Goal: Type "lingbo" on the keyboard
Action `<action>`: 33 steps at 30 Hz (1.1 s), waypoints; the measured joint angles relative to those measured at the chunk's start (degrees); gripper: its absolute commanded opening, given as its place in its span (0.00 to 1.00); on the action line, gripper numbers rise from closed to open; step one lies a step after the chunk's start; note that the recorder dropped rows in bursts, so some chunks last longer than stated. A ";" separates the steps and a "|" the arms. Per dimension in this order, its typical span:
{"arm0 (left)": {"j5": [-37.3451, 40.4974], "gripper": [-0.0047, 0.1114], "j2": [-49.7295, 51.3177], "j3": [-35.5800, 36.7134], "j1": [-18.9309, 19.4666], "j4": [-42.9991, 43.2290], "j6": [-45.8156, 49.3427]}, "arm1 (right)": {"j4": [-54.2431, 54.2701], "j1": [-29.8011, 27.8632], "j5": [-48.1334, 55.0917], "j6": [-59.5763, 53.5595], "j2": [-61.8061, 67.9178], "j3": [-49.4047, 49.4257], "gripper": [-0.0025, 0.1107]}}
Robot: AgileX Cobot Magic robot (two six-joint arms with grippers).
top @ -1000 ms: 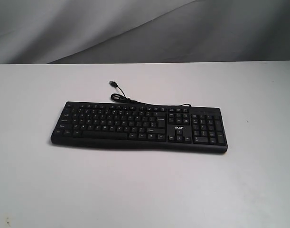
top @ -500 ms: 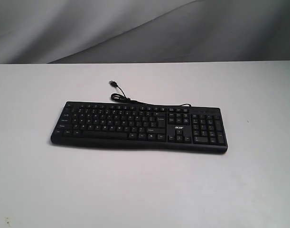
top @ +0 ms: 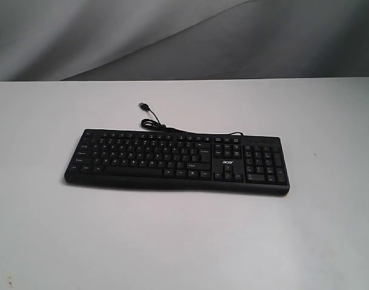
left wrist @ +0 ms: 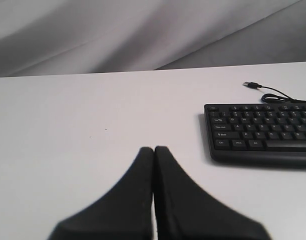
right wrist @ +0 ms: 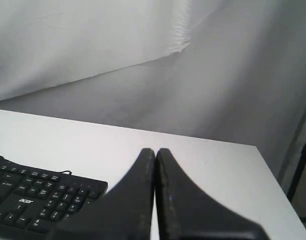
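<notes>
The black keyboard (top: pixel 177 159) lies flat in the middle of the white table, its number pad at the right end and a white "acer" logo beside it. Its thin cable (top: pixel 153 120) curls away behind it and ends in a loose USB plug. Neither arm shows in the exterior view. In the left wrist view my left gripper (left wrist: pixel 154 148) is shut and empty, off the keyboard's (left wrist: pixel 260 131) left end. In the right wrist view my right gripper (right wrist: pixel 155 150) is shut and empty, beyond the keyboard's (right wrist: pixel 37 200) number-pad end.
The white table (top: pixel 184 241) spreads wide around the keyboard. A grey cloth backdrop (top: pixel 184 36) hangs behind its far edge. The right wrist view shows the table's far right corner (right wrist: pixel 253 150) and a dark frame (right wrist: pixel 300 160) past it.
</notes>
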 measured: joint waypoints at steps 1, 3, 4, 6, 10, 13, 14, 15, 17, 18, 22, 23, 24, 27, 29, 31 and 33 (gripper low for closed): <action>0.00 0.04 0.00 0.00 0.00 0.00 0.00 | 0.81 -0.11 0.00 0.00 -1.38 1.16 0.02; 0.00 0.04 0.00 0.00 0.00 0.00 0.00 | 1.54 -0.11 0.00 0.10 -4.08 3.60 0.02; 0.00 0.04 0.00 0.00 0.00 0.00 0.00 | 1.77 -0.11 0.00 0.10 -5.46 4.82 0.02; 0.00 0.04 0.00 0.00 0.00 0.00 0.00 | 2.26 -0.11 0.00 0.10 -7.98 6.94 0.02; 0.00 0.04 0.00 0.00 0.00 0.00 0.00 | 3.10 -0.23 0.25 0.10 -11.98 10.65 0.02; 0.00 0.04 0.00 0.00 0.00 0.00 0.00 | 3.31 -1.01 1.97 -0.87 -12.37 11.29 0.02; 0.00 0.04 0.00 0.00 0.00 0.00 0.00 | 3.31 -1.70 3.10 -1.51 -12.39 11.29 0.02; 0.00 0.04 0.00 0.00 0.00 0.00 0.00 | 3.31 -2.54 4.32 -1.91 -12.39 11.33 0.02; 0.00 0.04 0.00 0.00 0.00 0.00 0.00 | 3.31 -4.32 6.73 -2.54 -12.51 11.42 0.02; 0.00 0.04 0.00 0.00 0.00 0.00 0.00 | 3.31 -5.02 8.23 -2.78 -12.51 11.42 0.02; 0.00 0.04 0.00 0.00 0.00 0.00 0.00 | 3.66 -5.82 10.85 -2.90 -12.51 11.42 0.02; 0.00 0.04 0.00 0.00 0.00 0.00 0.00 | 3.66 -5.82 11.12 -2.90 -12.51 11.42 0.02; 0.00 0.04 0.00 0.00 0.00 0.00 0.00 | 3.79 -5.82 11.10 -2.90 -12.51 11.42 0.02; 0.00 0.04 0.00 0.00 0.00 0.00 0.00 | 3.90 -5.82 11.20 -2.90 -12.51 11.42 0.02; 0.00 0.04 0.00 0.00 0.00 0.00 0.00 | 3.90 -5.82 11.22 -2.98 -12.51 11.42 0.02; 0.00 0.04 0.00 0.00 0.00 0.00 0.00 | 3.90 -5.82 11.31 -2.98 -12.51 11.42 0.02; 0.00 0.04 0.00 0.00 0.00 0.00 0.00 | 3.90 -5.82 11.31 -2.98 -12.51 11.42 0.02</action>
